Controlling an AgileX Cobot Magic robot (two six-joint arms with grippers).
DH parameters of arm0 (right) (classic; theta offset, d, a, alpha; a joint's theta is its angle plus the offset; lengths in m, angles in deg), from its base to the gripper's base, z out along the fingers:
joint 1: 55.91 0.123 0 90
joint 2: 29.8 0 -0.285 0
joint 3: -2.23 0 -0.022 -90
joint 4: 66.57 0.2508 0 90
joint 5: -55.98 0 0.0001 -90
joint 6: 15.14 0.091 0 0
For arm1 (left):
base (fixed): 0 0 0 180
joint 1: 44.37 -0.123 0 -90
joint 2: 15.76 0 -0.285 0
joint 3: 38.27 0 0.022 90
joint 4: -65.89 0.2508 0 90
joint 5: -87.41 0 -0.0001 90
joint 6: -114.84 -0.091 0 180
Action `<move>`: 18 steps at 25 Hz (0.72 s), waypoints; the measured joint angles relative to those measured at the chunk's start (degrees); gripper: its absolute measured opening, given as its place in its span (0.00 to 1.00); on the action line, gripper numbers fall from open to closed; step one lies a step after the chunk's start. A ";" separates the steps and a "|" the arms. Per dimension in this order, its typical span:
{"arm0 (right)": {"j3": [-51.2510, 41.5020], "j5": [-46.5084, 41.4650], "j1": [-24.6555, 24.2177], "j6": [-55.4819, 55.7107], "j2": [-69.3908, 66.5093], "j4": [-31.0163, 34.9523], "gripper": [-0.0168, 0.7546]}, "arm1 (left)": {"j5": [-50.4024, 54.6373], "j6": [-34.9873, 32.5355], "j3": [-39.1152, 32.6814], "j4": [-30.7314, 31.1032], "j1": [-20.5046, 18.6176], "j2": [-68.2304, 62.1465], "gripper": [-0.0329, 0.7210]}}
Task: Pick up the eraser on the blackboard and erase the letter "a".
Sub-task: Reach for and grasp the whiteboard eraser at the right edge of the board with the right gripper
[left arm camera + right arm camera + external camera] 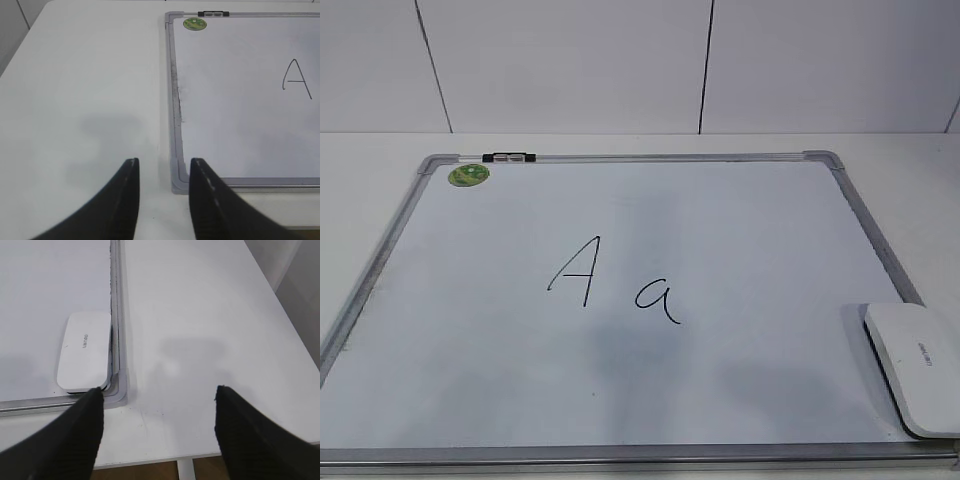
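Nothing picked up yet. The eraser (pixel 915 367) sits at the lower right of the exterior view, flat on the blackboard (pixel 620 455), tucked into that corner, touching or nearly touching the right frame rail. Felt base down, grey lettering up. Probably parked there to keep it clear of the writing.

The letter "a" (pixel 658 299) is mid-frame in the exterior view, just right of the capital "A" (pixel 575 271) and well apart from the eraser. The two letters sit close together, so my read is that the wipe has to stay tight to spare the "A".

Right gripper (pixel 159 392) hovers with fingers spread wide and nothing between them. In the right wrist view, the eraser lies just above its left fingertip (pixel 92 396); the gap itself is over bare table outside the frame corner. Looks staged for the grab but offset, so it likely needs to shift toward the left of the frame to straddle the eraser.

Left gripper (pixel 164 167) hovers empty, fingers moderately apart, above the near-left board corner at the bottom of the left wrist view. Judging by position, it's idle.

Containers: none in view. Only other items are the green sticker (pixel 468 175) and the black-and-white clip (pixel 508 157) at the upper left.
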 joint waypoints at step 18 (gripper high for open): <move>1.05 4.09 0.00 -0.84 0.00 3.17 0.73 | 0.00 0.00 0.00 0.00 0.00 0.00 0.36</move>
